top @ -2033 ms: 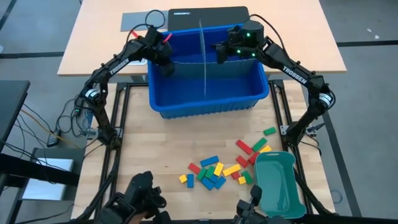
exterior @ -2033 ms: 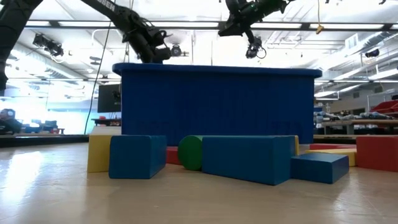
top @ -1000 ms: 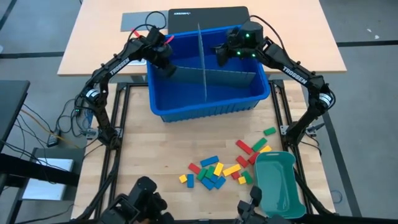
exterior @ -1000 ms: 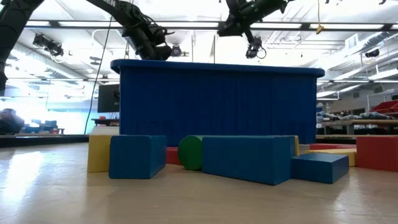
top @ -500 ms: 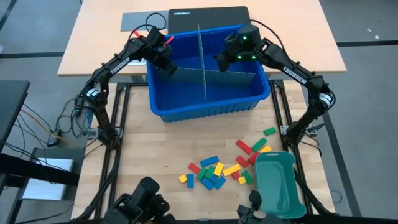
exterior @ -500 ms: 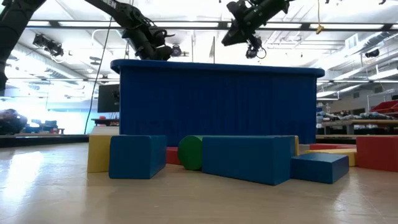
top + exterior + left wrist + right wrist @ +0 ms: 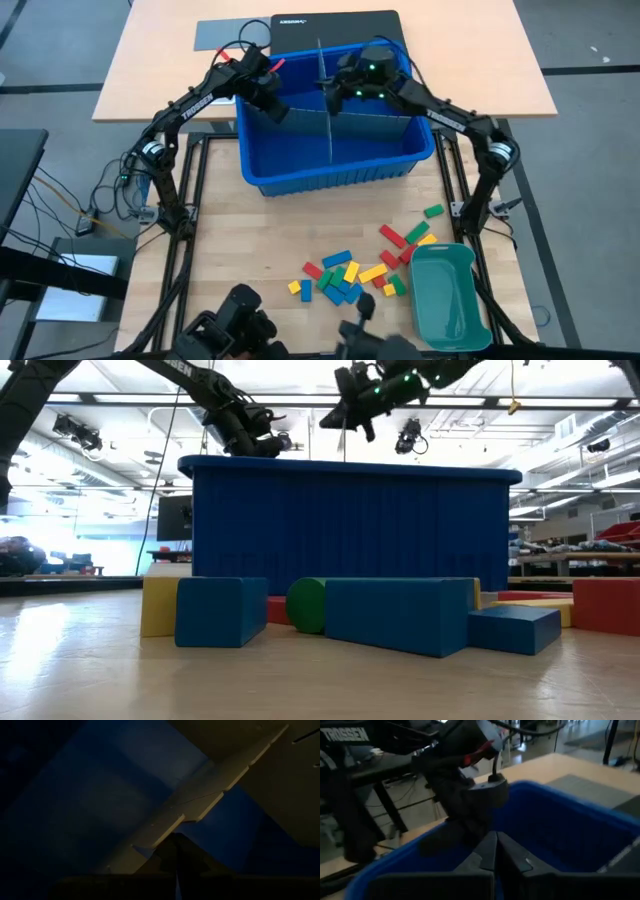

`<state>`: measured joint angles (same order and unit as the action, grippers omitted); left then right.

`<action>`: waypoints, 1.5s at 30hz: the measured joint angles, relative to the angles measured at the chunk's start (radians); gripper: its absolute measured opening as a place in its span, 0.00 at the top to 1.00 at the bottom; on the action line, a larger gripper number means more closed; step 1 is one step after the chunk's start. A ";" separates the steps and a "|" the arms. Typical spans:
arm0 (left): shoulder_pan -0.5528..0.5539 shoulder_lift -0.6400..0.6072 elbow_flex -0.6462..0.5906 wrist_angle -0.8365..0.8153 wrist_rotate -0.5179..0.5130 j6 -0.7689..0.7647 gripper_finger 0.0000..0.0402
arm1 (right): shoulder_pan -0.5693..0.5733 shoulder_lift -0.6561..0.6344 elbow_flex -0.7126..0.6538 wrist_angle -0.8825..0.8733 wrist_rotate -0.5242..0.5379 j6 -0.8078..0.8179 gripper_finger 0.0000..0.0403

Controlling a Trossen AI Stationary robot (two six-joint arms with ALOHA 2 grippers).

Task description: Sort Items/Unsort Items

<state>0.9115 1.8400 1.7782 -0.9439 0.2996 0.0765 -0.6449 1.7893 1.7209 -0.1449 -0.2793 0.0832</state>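
The items, small red, yellow, green and blue blocks (image 7: 345,272), lie loose on the wooden table near its front edge; the low view shows some of them close up (image 7: 400,615). A blue bin (image 7: 330,170) stands at the far side. Two grey slotted divider sheets are crossed inside it. One runs crosswise (image 7: 350,118), the other (image 7: 321,100) stands upright and rises above the rim. My left gripper (image 7: 272,108) is shut inside the bin at the crosswise sheet's left end. My right gripper (image 7: 325,88) is shut, level, just above the rim beside the upright sheet. My left gripper has its shut fingertips (image 7: 173,840) against the crosswise divider's slotted edge (image 7: 165,822) near its left end, slanting down from the table's left. I cannot tell whether the sheet lies between the fingers. My right gripper (image 7: 496,840) is close to the upright sheet; I cannot tell whether it touches it.
A teal tray (image 7: 447,295) sits at the near right next to the blocks. A black case (image 7: 335,25) and a grey mat (image 7: 225,32) lie on the tan table behind the bin. Bare wood shows between the bin and the blocks.
My right gripper has gone toward the table's left and slightly down, from over the bin's right half to the upright divider. The bin has shifted slightly toward the blocks, and the dividers have shifted too; the blocks have stayed in place.
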 joint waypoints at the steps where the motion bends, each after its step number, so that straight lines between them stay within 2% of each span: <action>1: 0.000 0.000 0.000 0.001 0.000 -0.002 0.99 | -0.008 0.024 0.002 0.000 -0.004 -0.010 0.98; 4: -0.002 0.000 -0.001 0.000 0.000 -0.003 0.99 | -0.033 0.121 0.009 0.026 -0.078 0.017 0.99; 7: -0.003 0.000 -0.001 0.000 0.001 -0.003 1.00 | -0.042 0.166 0.009 0.047 -0.154 0.070 0.99; 13: -0.003 0.000 -0.001 0.001 0.003 -0.003 1.00 | -0.031 0.155 -0.002 0.142 -0.153 0.117 1.00; 20: -0.003 0.000 -0.002 0.009 0.007 -0.002 1.00 | -0.078 0.037 -0.004 0.148 -0.057 0.129 1.00; 24: -0.003 0.000 -0.002 0.009 0.008 -0.002 1.00 | -0.094 -0.036 -0.004 0.006 -0.009 0.195 0.99; 26: -0.003 0.000 -0.002 0.009 0.012 -0.002 1.00 | -0.094 -0.070 0.019 -0.131 0.003 0.262 0.98; 30: -0.003 0.000 -0.002 0.009 0.013 -0.001 1.00 | -0.047 -0.087 0.139 -0.439 0.047 0.273 0.89; 35: -0.003 0.000 -0.002 0.009 0.013 0.000 1.00 | 0.052 -0.085 0.319 -0.680 0.148 0.280 0.76; 40: -0.003 0.000 -0.002 0.009 0.024 0.001 1.00 | 0.111 -0.079 0.359 -0.744 0.215 0.344 0.67; 45: -0.003 0.000 -0.002 0.009 0.042 0.001 1.00 | 0.172 -0.077 0.360 -0.788 0.259 0.370 0.67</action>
<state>0.9085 1.8397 1.7767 -0.9348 0.3421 0.0776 -0.4730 1.7125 2.0808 -0.9328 -0.0205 0.4532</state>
